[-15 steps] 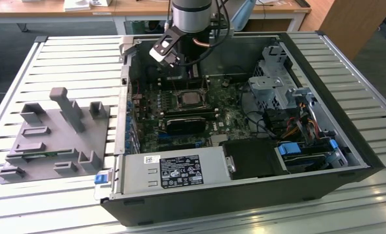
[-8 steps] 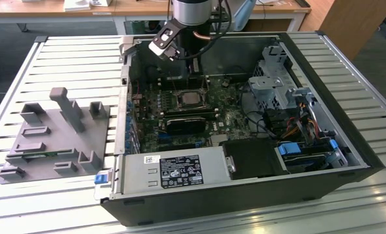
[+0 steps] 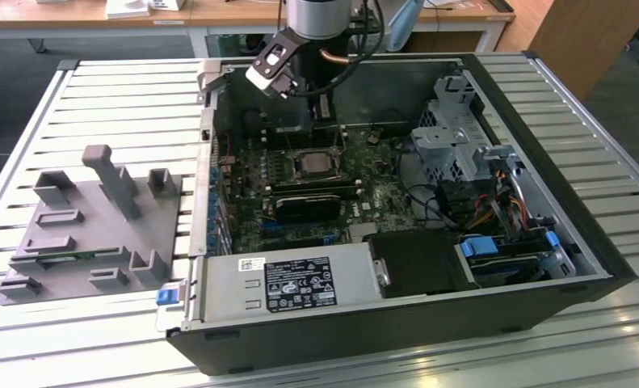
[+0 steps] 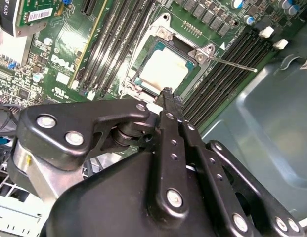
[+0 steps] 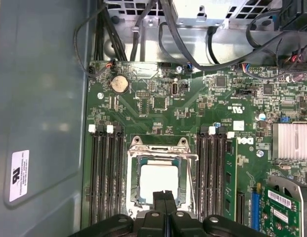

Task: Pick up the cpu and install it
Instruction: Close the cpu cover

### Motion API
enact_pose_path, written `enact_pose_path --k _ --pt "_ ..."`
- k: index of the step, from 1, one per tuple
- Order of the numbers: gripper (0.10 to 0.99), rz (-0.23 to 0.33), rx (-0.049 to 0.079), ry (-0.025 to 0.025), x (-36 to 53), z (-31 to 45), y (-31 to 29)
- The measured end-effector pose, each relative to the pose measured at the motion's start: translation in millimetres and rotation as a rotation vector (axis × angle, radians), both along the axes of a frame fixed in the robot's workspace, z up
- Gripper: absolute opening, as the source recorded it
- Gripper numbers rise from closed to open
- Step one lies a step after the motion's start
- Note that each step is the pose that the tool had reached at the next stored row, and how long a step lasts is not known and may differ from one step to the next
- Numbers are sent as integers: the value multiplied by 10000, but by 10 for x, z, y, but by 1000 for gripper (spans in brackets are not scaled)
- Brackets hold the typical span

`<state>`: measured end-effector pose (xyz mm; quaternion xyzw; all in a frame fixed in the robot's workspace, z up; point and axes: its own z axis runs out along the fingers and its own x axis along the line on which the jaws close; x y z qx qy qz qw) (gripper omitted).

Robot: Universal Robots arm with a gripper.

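- A slatted metal table [image 3: 39, 89] is carrying the work, with desks standing behind it.
- An open case [image 3: 405, 335] is lying on it, the board [image 5: 158, 103] facing up.
- A grey holder [image 3: 93, 226] is sitting beside the case, on the exterior view's left, with no chip showing on it.
- The gripper [image 5: 165, 196] is hanging over the board with its jaws pressed together and nothing between them. Its tip is hovering at the socket's [image 5: 135, 150] edge, and contact can't be judged.
- The cpu [image 5: 158, 178] is lying flat inside the socket, top bare, with the latch rod [image 4: 232, 63] sticking out loose.
- Judging by this, placing looks done and seating is in hand. Any further touch is calling for a light, square press that stays clear of the rod.
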<state>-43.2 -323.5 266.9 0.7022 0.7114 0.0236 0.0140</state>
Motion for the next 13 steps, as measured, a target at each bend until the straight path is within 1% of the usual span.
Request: enact_pose_path --k 4,6,10,11,13 --pt "106 -2 -3 2 -1 12 -9" --pt "106 -1 0 0 0 55 -9" --pt "106 -1 0 0 0 179 -9" --pt "106 0 -2 1 0 192 -9" --pt "106 1 1 2 17 193 -8"
